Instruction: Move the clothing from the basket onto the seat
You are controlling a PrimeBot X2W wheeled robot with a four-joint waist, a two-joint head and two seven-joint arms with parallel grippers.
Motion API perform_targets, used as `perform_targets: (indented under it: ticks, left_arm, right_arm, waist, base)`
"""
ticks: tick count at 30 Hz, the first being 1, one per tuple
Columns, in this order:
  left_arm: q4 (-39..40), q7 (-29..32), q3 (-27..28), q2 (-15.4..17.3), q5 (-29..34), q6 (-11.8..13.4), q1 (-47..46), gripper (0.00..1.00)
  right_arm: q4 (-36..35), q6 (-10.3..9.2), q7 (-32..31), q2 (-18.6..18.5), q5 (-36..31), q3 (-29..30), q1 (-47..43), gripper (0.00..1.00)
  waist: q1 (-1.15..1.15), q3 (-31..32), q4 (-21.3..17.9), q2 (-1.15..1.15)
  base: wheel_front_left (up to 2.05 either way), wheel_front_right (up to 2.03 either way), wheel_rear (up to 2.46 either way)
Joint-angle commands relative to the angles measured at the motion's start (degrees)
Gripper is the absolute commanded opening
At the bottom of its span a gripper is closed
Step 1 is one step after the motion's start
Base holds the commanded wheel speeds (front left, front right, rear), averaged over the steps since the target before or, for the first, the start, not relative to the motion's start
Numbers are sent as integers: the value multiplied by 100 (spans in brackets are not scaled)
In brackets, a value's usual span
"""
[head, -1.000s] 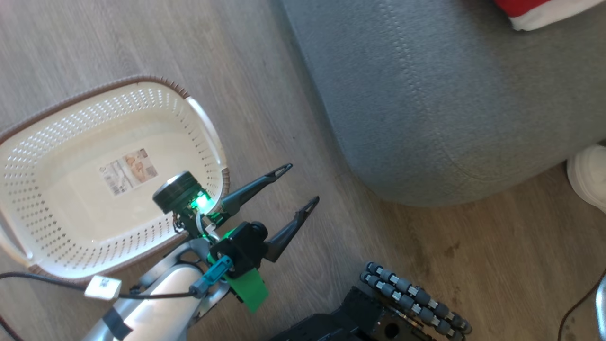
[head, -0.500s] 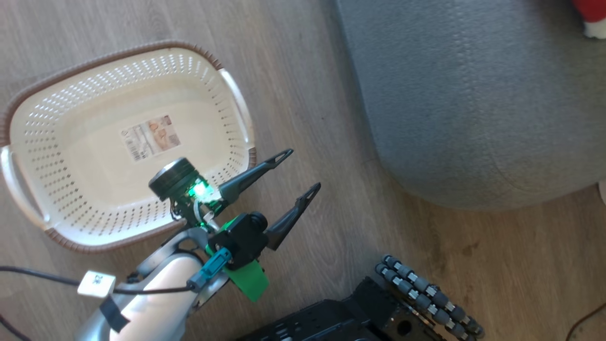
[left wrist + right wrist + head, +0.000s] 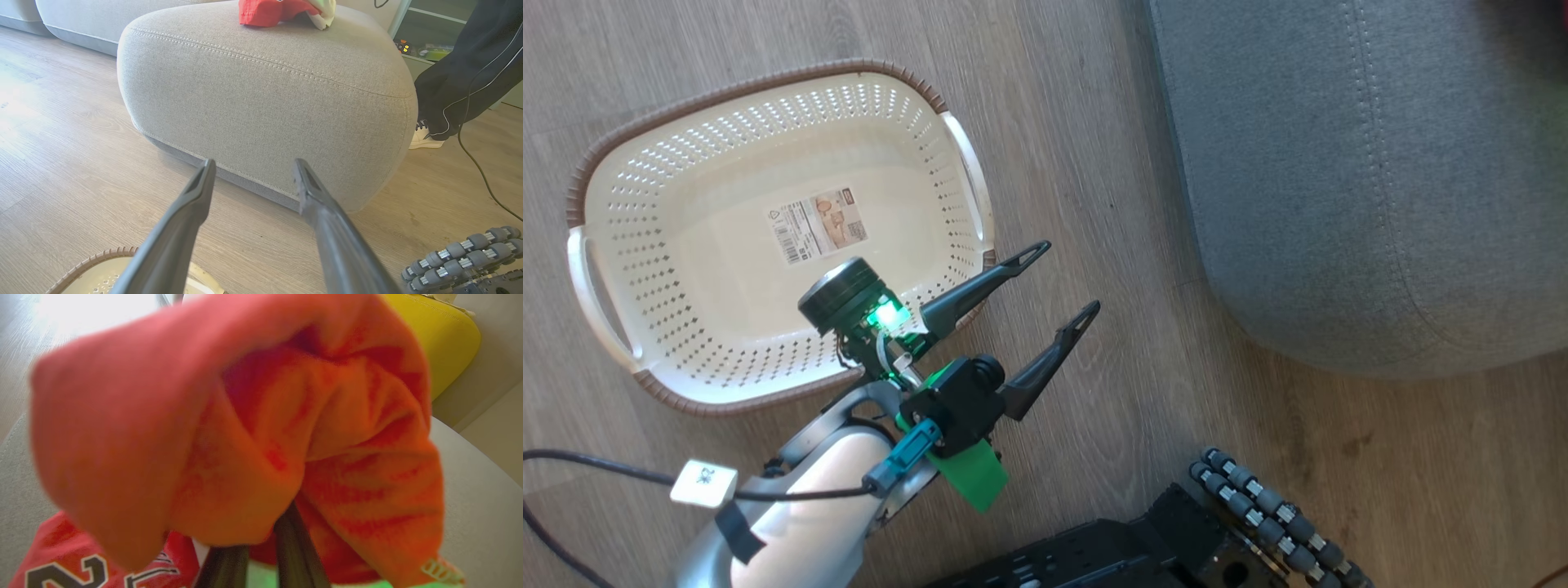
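Red jersey (image 3: 61, 543): large black "2" outlined in white, cut by the frame edge; black lettering beside it, part hidden, unreadable.
Paper label (image 3: 817, 224) on basket (image 3: 768, 90) floor: barcode, print too small.
White tag (image 3: 703, 483) on cable (image 3: 596, 469): dark marks, illegible.

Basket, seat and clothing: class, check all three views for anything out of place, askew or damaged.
Nothing stands out. The basket sits upright, the seat looks intact, a red garment lies on it, and a second garment hangs bunched from the shut jaws of the right gripper.
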State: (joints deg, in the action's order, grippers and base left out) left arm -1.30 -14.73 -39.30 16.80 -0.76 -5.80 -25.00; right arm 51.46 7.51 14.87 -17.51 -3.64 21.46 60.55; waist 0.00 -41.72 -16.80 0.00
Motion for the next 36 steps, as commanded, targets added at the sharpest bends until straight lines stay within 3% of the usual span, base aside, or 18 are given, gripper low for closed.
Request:
perform_targets:
  ticks: [1, 5, 6, 7, 15, 24, 30, 36]
  left_arm:
    - [152, -27, 75, -16, 29, 37, -50, 100]
    - [140, -27, 62, -30, 25, 42, -48, 100]
    - [131, -27, 59, -34, 22, 45, -42, 100]
    - [120, -27, 53, -41, 17, 44, -37, 100]
    - [82, -27, 23, -232, -72, 23, 10, 100]
    - [-9, -27, -3, -589, -127, -5, 275, 100]
    - [-47, -27, -7, -776, -99, 19, 545, 100]
    - [-13, -27, 194, -943, -161, 119, 878, 100]
  right_arm:
    - [-98, -2, 13, -60, -51, -50, -181, 0]
    - [-5, -2, 13, -31, -61, -117, -243, 0]
    - [-22, -2, 13, -34, -71, -89, -250, 29]
    - [13, -2, 13, -27, -72, -80, -262, 100]
    - [392, -2, 13, -240, -339, -84, -299, 100]
    - [1538, -2, 9, -650, -392, -644, -141, 100]
    - [1394, -2, 11, -837, -308, -999, -217, 100]
    - [730, -2, 12, -954, 99, -1173, -514, 100]
  waist:
    - [0, 14, -5, 0]
    - [0, 82, -46, 0]
    - [0, 106, -58, 0]
    - [0, 139, -66, 0]
    - [0, 641, -60, 0]
    - [0, 1629, -10, 0]
    - [0, 2323, 26, 0]
    - [0, 2876, 77, 0]
  base:
    - [0, 0, 0]
    - [0, 0, 0]
    - [0, 0, 0]
    - [0, 0, 0]
    - [0, 0, 0]
    - [0, 0, 0]
    - [0, 0, 0]
    - [0, 0, 0]
